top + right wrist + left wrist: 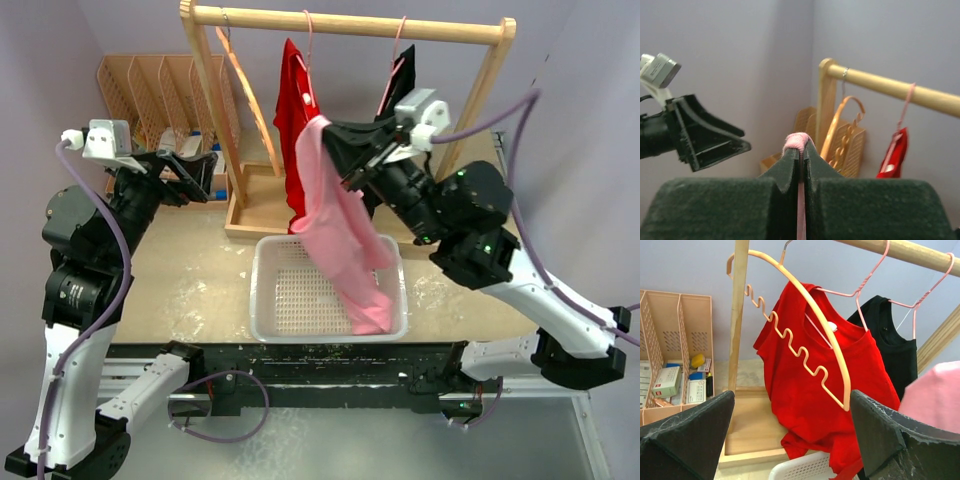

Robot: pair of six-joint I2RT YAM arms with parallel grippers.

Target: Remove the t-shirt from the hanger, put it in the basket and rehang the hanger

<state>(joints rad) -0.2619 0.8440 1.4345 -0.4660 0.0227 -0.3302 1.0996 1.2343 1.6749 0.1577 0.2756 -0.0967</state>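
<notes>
My right gripper (328,128) is shut on the top edge of a pink t-shirt (338,220) and holds it up in front of the rack. The shirt hangs free of any hanger, and its lower end rests in the white basket (262,290). In the right wrist view the closed gripper (800,150) pinches a roll of pink cloth (796,138). A bare peach hanger (250,95) hangs at the rod's left end and also shows in the left wrist view (805,295). My left gripper (205,172) is open and empty, left of the rack post.
A red t-shirt (295,110) and a black t-shirt (402,82) hang on pink wire hangers from the wooden rod (350,22). The rack's wooden base tray (250,205) lies behind the basket. A peach file organiser (150,90) stands at the back left.
</notes>
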